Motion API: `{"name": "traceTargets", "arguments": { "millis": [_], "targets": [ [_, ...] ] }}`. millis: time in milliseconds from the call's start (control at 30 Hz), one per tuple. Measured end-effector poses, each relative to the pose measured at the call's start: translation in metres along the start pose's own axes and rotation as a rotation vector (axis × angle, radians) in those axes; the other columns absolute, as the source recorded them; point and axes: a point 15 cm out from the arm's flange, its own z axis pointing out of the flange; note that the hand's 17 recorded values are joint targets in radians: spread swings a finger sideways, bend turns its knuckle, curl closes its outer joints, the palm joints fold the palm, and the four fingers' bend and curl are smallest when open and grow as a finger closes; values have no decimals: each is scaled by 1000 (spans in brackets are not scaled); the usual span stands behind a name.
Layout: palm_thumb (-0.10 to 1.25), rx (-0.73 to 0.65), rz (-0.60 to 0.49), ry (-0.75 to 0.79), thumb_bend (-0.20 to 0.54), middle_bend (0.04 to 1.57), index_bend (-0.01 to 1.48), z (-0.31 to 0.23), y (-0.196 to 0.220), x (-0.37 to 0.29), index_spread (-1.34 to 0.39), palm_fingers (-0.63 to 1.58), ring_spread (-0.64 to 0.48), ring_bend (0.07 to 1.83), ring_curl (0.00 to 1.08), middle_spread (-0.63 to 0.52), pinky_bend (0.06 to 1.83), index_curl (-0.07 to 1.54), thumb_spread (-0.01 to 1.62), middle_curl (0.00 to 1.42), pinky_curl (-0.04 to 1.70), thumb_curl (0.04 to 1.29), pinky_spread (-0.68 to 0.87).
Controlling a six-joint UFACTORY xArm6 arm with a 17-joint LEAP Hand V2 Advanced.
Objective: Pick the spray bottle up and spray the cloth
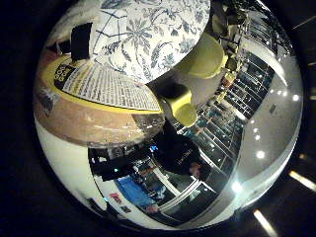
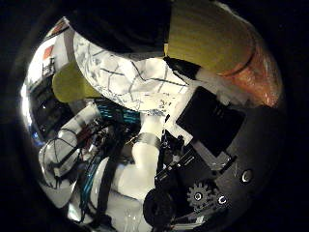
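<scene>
A spray bottle with amber-orange liquid and a yellow-bordered white label dense with black print. Beside the bottle, a white cloth patterned with blue-grey flowers and leaves. By the bottle's yellow label, the hand shows black and white parts.

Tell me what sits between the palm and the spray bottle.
Nothing: the spray bottle fills much of the little finger side view, pressed close to the palm, with the patterned cloth beyond it. In the thumb side view, the hand lies right against it.
</scene>
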Motion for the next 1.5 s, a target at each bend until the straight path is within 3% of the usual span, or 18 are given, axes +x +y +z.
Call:
{"name": "traceTargets", "arguments": {
  "millis": [533, 733, 867, 1067, 1500],
  "targets": [
    [1033, 506, -207, -579, -13, 1336, 1188, -130, -45, -154, -172, 1226, -152, 1444, 559, -90, 1044, 630, 1059, 585, 1142, 625, -229],
    [1038, 678, -371, -798, -14, 1336, 1189, -172, -65, -200, -172, 1226, -152, 1444, 559, -87, 1041, 629, 1043, 585, 1149, 630, -229],
    [1053, 651, -392, -1029, -12, 1335, 1188, -144, -81, -235, -172, 1228, -151, 1445, 558, -86, 1037, 629, 1033, 584, 1153, 641, -230],
    [1073, 738, -361, -1288, -14, 1331, 1187, -124, -117, -250, -172, 1230, -151, 1445, 557, -86, 1038, 628, 999, 580, 1157, 657, -231],
    [1067, 670, -357, -1292, -14, 1336, 1184, -74, -176, -261, -163, 1226, -144, 1449, 556, -85, 1030, 633, 965, 578, 1170, 688, -238]
  ]
}}
